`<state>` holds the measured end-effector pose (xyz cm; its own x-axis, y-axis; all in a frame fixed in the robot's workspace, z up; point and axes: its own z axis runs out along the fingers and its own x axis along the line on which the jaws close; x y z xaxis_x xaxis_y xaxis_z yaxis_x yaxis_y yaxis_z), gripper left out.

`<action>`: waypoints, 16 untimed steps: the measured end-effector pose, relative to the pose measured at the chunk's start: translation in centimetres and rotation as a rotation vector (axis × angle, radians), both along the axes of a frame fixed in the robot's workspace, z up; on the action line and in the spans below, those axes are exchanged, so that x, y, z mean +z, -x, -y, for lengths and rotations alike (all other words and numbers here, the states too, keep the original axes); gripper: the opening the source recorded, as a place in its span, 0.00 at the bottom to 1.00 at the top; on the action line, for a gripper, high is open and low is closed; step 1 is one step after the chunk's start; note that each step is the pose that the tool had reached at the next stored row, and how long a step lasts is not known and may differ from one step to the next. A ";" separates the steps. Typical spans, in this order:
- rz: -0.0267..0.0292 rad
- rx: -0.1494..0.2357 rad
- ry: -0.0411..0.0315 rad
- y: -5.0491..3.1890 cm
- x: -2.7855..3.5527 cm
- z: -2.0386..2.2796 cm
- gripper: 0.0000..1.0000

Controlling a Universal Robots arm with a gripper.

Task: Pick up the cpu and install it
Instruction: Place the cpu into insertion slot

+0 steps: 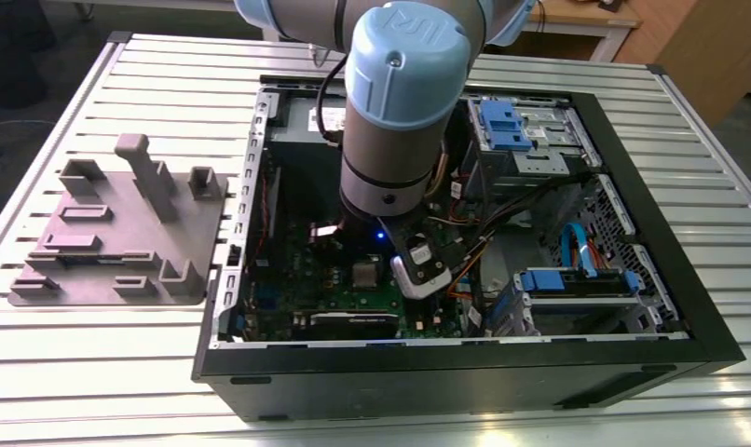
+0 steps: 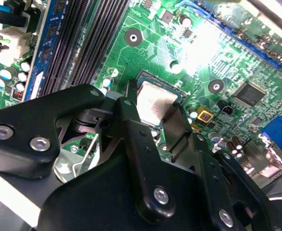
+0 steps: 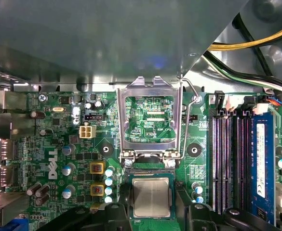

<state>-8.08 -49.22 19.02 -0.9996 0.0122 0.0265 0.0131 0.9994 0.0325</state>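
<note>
The cpu (image 3: 151, 196), a small square chip with a silvery top, lies flat in the socket of the green motherboard (image 3: 59, 139). My gripper (image 3: 152, 206) straddles it, with one black finger (image 3: 117, 211) on each side and a narrow dark gap between each finger and the chip's edge. In the second wrist view the cpu (image 2: 153, 102) shows between the same fingers (image 2: 131, 115) of the gripper (image 2: 153, 108). The silver socket frame (image 3: 150, 89) stands flipped up just beyond the chip. In the exterior view my arm (image 1: 394, 140) reaches down into the computer case (image 1: 674, 279).
Black memory slots (image 3: 227, 159) and a blue memory stick (image 3: 260, 159) run beside the socket. Yellow and black cables (image 3: 256, 43) hang over the board. Blue drive bays (image 1: 519, 126) fill the case's right end in the exterior view. A grey fixture plate (image 1: 115, 233) lies on the slatted table at the exterior view's left.
</note>
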 end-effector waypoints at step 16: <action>-0.0055 0.000 0.0000 0.01 0.13 0.01 0.47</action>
<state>-8.09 -49.23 19.15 -0.9994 0.0125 0.0320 0.0135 0.9994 0.0325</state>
